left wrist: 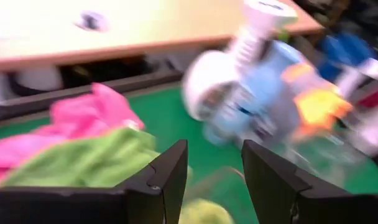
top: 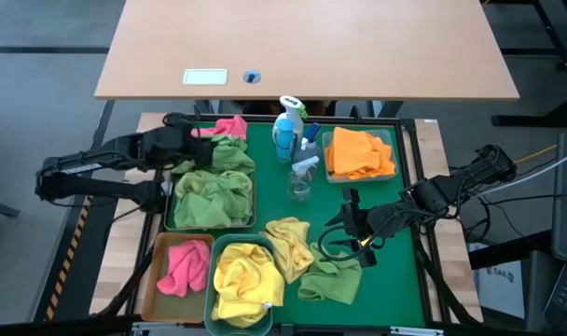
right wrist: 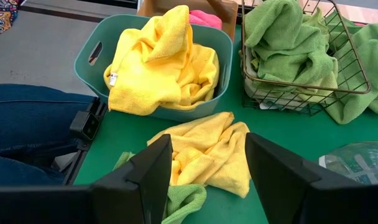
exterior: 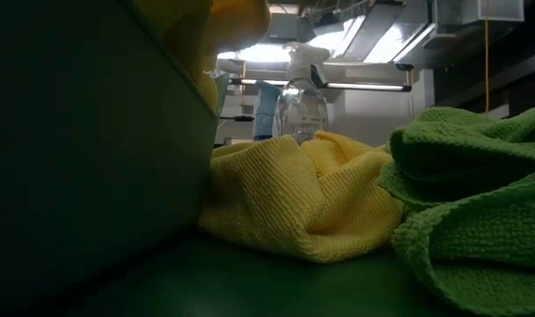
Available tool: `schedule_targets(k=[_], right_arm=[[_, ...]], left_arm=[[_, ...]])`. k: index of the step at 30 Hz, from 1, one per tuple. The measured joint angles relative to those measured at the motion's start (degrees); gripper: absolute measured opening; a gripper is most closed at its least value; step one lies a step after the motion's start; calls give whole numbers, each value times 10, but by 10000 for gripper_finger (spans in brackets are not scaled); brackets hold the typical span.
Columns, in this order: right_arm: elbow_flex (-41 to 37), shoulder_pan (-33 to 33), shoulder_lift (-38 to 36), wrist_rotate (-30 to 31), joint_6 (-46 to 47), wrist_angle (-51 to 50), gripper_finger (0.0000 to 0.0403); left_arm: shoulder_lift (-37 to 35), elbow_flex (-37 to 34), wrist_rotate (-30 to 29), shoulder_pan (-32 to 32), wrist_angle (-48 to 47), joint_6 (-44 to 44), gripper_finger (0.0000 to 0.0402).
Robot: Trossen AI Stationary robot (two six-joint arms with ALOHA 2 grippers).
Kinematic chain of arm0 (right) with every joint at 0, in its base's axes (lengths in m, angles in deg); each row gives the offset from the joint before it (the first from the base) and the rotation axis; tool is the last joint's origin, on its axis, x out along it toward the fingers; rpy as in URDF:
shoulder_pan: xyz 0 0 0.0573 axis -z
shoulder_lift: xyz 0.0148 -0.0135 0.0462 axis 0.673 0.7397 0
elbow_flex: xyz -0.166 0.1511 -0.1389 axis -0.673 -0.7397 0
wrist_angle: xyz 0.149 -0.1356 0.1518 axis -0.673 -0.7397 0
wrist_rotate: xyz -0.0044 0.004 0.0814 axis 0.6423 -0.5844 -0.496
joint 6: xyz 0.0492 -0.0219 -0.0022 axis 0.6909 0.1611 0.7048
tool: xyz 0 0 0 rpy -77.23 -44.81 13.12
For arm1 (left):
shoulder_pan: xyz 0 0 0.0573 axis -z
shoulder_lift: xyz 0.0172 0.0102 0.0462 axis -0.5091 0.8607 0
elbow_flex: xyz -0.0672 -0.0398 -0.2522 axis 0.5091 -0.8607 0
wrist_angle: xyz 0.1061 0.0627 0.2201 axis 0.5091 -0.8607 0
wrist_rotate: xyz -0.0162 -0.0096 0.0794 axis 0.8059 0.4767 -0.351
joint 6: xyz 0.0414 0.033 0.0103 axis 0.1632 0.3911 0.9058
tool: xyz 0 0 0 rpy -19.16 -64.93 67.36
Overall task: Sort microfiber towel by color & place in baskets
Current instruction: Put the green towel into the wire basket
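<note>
The left gripper (top: 201, 136) hovers at the tray's far-left corner over loose pink and green towels (top: 226, 140), fingers (left wrist: 170, 177) parted and empty. Nearer, the wire-mesh basket (top: 175, 187) holds green towels, the amber basket (top: 154, 271) a pink one, the teal basket (top: 213, 280) yellow ones. A loose yellow towel (top: 291, 245) lies beside it. The right gripper (top: 344, 231) hangs to the right of that towel, fingers spread, empty.

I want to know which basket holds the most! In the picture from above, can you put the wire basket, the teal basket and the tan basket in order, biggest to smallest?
1. wire basket, with green towels
2. teal basket, with yellow towels; only a little smaller, so this pair is close
3. tan basket, with a pink towel; clearly smallest
</note>
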Motion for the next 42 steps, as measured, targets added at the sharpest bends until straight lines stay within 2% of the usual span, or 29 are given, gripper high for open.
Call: schedule_targets(k=[4, 7, 15, 20, 28, 39, 42], right_arm=[[0, 0, 0, 0, 0, 0, 205], [0, 0, 0, 0, 0, 0, 205], [0, 0, 0, -1, 0, -25, 205], [0, 0, 0, -3, 0, -54, 205], [0, 0, 0, -2, 0, -60, 205], [0, 0, 0, -2, 2, -60, 205], [0, 0, 0, -19, 0, -81, 205]], left_arm=[[23, 0, -52, -29, 0, 61, 147], [49, 0, -59, -55, -7, 147, 147], [130, 0, 76, -122, -36, 294, 147], [179, 0, 94, -148, -36, 356, 147], [250, -1, 120, -187, -36, 403, 147], [332, -1, 120, -217, -36, 429, 147], [340, -1, 119, -221, -36, 428, 142]])
